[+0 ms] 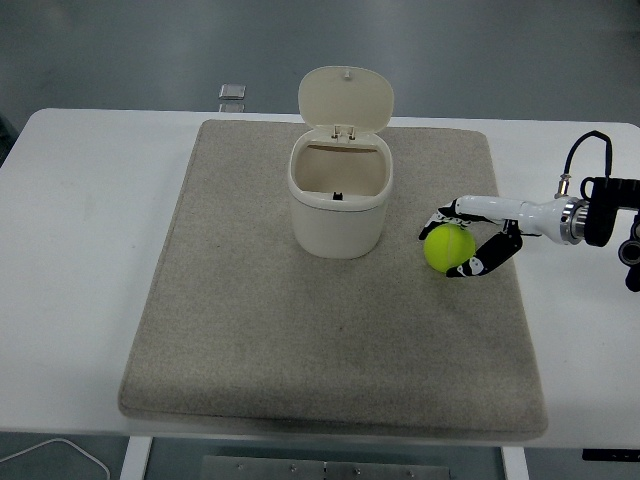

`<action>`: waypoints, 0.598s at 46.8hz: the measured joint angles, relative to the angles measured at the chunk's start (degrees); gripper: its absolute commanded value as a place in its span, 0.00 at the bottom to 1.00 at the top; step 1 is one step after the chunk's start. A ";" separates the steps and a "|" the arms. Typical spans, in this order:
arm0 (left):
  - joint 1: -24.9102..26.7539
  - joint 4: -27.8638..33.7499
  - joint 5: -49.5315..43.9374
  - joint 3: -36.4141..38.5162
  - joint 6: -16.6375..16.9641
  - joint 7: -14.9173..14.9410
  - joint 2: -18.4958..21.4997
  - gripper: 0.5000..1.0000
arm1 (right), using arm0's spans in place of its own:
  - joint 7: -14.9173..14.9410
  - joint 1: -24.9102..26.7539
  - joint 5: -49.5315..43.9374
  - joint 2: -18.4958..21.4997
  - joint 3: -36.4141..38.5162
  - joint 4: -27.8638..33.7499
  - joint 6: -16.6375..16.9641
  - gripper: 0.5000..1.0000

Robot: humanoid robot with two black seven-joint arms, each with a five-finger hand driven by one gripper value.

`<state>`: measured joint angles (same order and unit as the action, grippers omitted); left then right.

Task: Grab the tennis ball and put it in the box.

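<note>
Grey mat (300,340) spread over the white table (80,250). Right of centre on it, yellow-green ball (447,248), wrapped by the right hand (468,240) with fingers curled round both sides. Just left and a bit further back, cream box (338,205), lid flipped up. Small grey thing (232,92) at the far edge.

The box (338,205) stands on the mat (250,330) at upper centre; the tennis ball (448,248) lies on the mat to its lower right.

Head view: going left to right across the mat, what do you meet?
Mat's left edge → open-lidded box → tennis ball → right hand around the ball.
</note>
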<state>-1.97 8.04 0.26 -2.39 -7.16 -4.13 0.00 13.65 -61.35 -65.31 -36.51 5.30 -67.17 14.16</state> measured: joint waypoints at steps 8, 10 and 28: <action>-0.01 -0.01 0.00 0.01 -0.01 0.00 0.00 0.99 | 0.93 -1.69 0.61 -0.67 0.33 -0.08 0.54 0.00; -0.02 -0.01 0.00 0.01 -0.01 0.00 0.00 0.99 | 0.94 -2.25 0.83 -0.99 0.68 -0.26 1.41 0.00; -0.03 0.00 0.00 -0.01 -0.01 0.00 0.00 0.99 | 0.95 -9.63 11.47 -5.73 6.29 -3.46 16.84 0.00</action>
<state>-2.01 8.04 0.26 -2.40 -7.17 -4.13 0.00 14.60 -70.98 -53.84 -42.24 11.59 -70.63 31.00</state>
